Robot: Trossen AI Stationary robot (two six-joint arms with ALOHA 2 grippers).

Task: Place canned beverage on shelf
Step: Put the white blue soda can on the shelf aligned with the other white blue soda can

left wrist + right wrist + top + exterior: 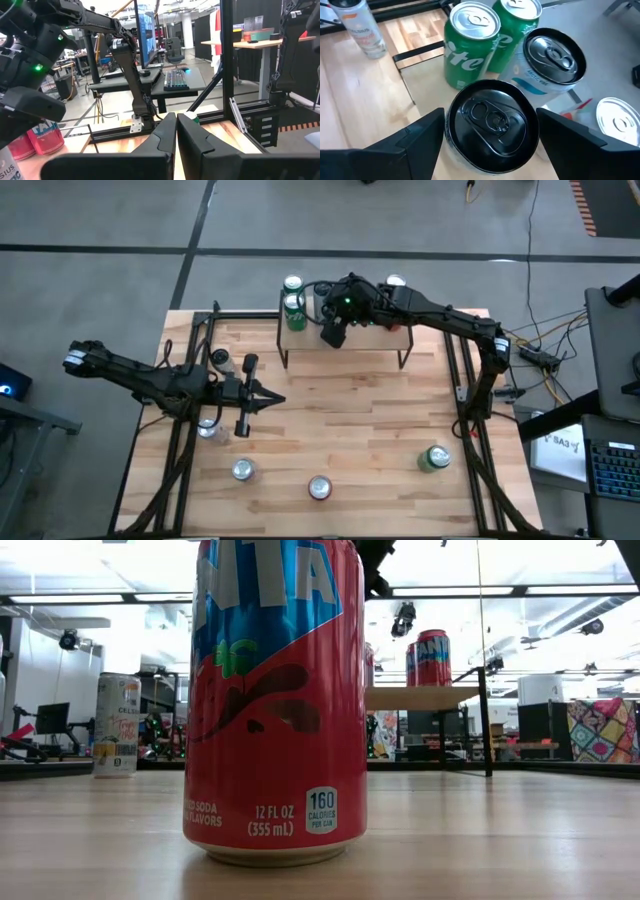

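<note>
The shelf (345, 352) stands at the table's far middle. On its left end are two green cans (470, 47), a white can with a dark top (550, 62) and a black-topped can (492, 125), all upright. My right gripper (490, 135) reaches over that end and slants down, open, with one finger on each side of the black-topped can. In the high view my right gripper (333, 332) hides that can. My left gripper (272, 400) hovers shut and level over the table's left middle, with nothing between its fingers (176, 145). My right gripper comes at the black-topped can slanting down from above, with its fingers (420, 137) close against two opposite sides of the can's upper wall (451, 131). I cannot tell whether they touch it. The can stands upright on the shelf.
Loose cans stand on the table: a red one (320, 488) at the near edge, which fills the low view (275, 700), a green one (434, 458) near right and two silver ones (243, 470) near left. Another can (395, 281) stands at the shelf's far right. A black frame borders the table.
</note>
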